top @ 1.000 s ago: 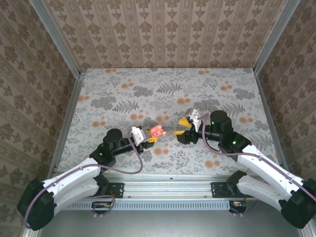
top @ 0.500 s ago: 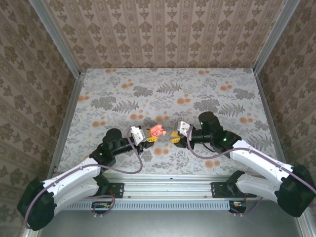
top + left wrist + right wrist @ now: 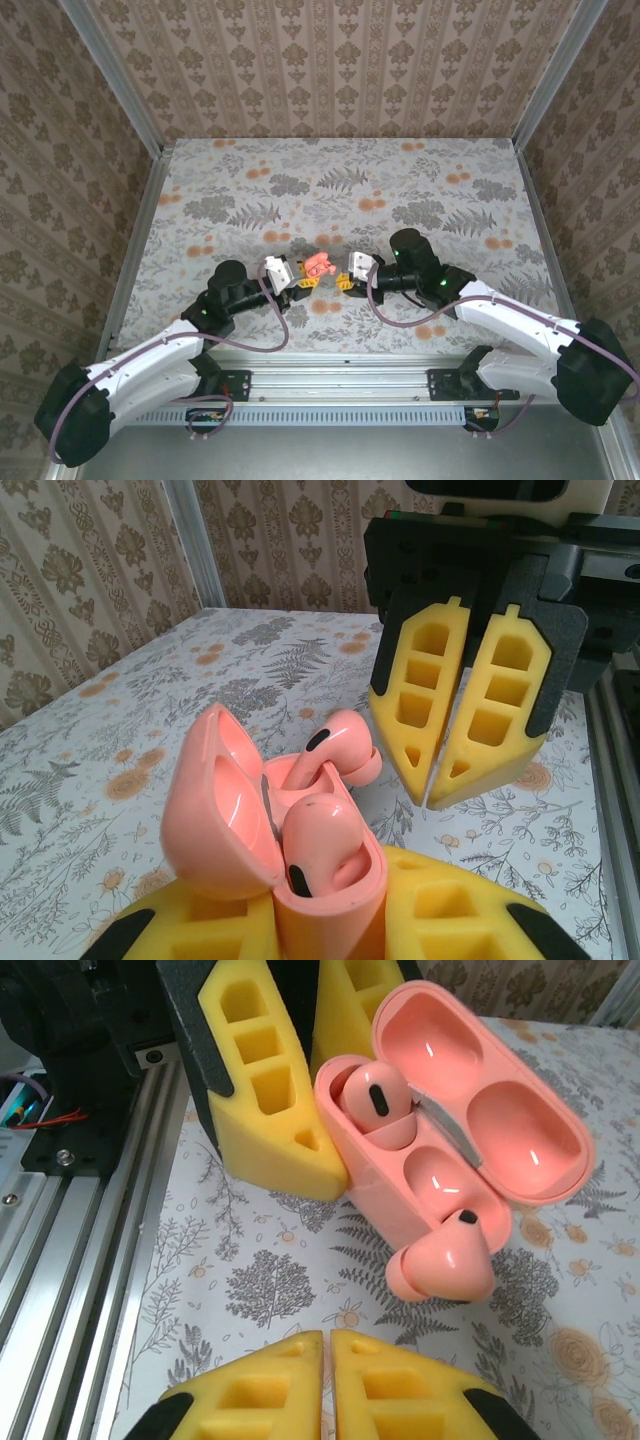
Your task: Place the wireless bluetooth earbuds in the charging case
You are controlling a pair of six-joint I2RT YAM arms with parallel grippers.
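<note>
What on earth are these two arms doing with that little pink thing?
The left gripper is holding an open coral charging case by its lower half. One coral earbud sits in its socket. The other earbud rests crooked on the case's front edge, with its socket empty. The right gripper, closed and holding nothing, is just in front of it.

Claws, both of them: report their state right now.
Left claw: closed on the open pink earbud case.
Right claw: closed, holding nothing.
</note>
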